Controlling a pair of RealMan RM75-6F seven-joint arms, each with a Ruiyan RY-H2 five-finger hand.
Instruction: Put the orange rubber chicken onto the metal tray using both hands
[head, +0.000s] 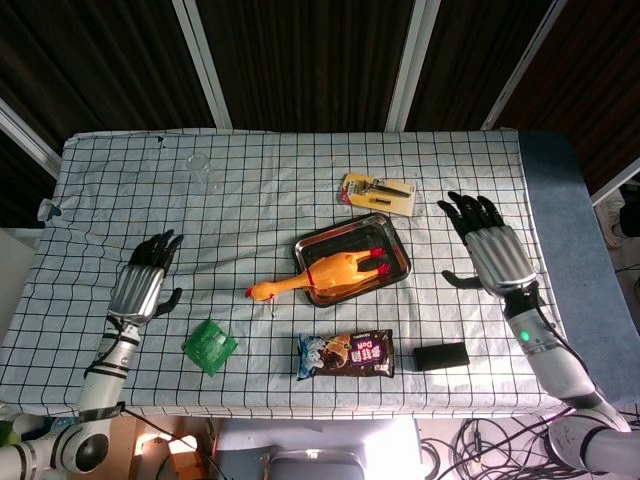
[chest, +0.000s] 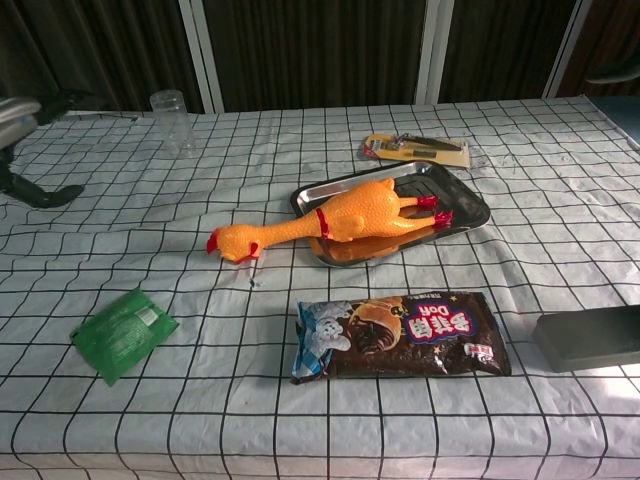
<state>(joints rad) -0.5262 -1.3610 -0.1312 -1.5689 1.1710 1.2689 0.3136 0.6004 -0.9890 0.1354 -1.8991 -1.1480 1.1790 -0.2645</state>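
Checked cloth covers the bench (head: 300, 170), with dark slatted panels behind it. Nearest the robot lie a snack bag (chest: 400, 334), a dark block (chest: 590, 338) and a green packet (chest: 124, 331), all apart from the task's things and seemingly just clutter.

Both hands hang wide of the work, which reads as a release: the left hand (head: 145, 288) hovers over the cloth well to the left of the chicken, fingers apart and holding nothing, and the right hand (head: 490, 250) does the same to the right of the tray, palm down and spread. Neither touches anything (only slivers of them show at the chest view's edges).

Next comes the chicken (head: 330, 275). It is bright orange, long and limp-looking, with a red collar at the neck, a red comb on the head and red feet. It lies on its side, body and feet inside the tray (head: 395, 240), neck draped over the near-left rim and head resting on the cloth outside. My guess is that the body was set down first and the neck simply hung over, since the chicken looks longer than the tray along that line; the placement seems mostly done, not neat.

Beyond the tray sits a yellow tool card (head: 377, 193), and farther left a clear cup (head: 203, 172).
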